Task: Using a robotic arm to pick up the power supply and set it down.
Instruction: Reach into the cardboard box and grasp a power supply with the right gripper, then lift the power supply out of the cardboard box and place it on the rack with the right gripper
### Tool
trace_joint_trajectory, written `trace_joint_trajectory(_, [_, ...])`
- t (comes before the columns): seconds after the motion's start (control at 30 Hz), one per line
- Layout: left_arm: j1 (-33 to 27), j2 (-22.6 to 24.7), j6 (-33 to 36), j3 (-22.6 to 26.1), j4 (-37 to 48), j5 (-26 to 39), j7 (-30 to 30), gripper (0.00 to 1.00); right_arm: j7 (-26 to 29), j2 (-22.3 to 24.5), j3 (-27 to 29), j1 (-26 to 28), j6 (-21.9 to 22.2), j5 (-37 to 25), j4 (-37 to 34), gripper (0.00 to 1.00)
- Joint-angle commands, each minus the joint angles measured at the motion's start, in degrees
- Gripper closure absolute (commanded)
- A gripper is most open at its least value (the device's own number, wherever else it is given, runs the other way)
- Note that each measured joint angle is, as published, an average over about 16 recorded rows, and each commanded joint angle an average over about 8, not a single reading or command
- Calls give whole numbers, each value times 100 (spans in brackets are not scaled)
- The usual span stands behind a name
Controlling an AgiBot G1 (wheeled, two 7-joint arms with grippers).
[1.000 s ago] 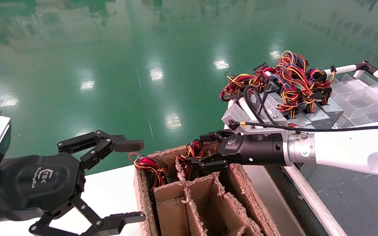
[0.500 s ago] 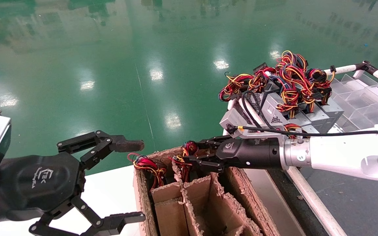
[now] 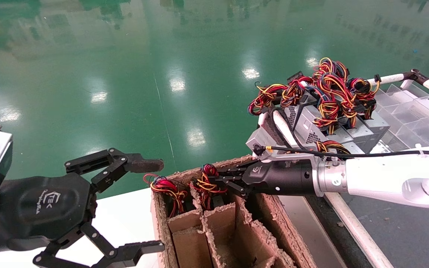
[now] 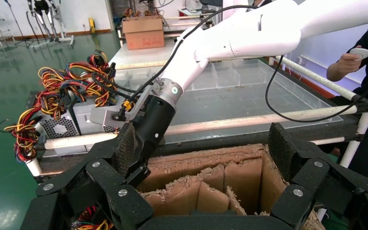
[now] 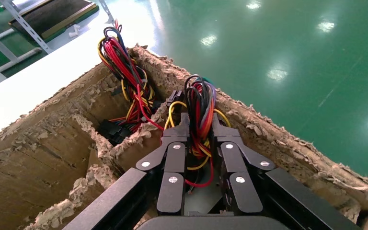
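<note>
While right pincer pinches power supply wires (in cardboard box) | left pincer spread

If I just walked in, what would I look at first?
Probably the right gripper, shut on a looped bundle of red, yellow and black wires over a far compartment of the torn brown cardboard box. Behind it on the right sits a heap of grey metal power supplies with tangled colourful wires. The black left gripper hangs open at the left, over the shiny green floor.

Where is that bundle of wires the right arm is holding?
The looped red, yellow and black wire bundle sits in the brown cardboard box's far middle compartment, clamped by the right tool.
</note>
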Motion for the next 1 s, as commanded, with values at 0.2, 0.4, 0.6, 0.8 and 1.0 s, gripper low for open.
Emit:
trace_joint_trajectory(0.2, [0,-1,-1,2,0,-1,1,0,-82,-19,37,12,-37,57,-186,100])
trace_joint_trajectory(0.4, [-1,-1,-2,4,0,-2,2,0,-167,10,138,26,-185,218,-281,100])
trace_joint_trajectory(0.6, [-1,-2,-2,5,0,-4,3,0,-264,91,253,90,-389,395,-280,100])
trace_joint_trajectory(0.8, [-2,-3,-3,7,0,-5,3,0,-341,228,351,169,-584,539,-152,100])
trace_joint_trajectory(1.0, [-2,-3,-4,9,0,-6,4,0,-314,391,445,220,-736,677,90,100])
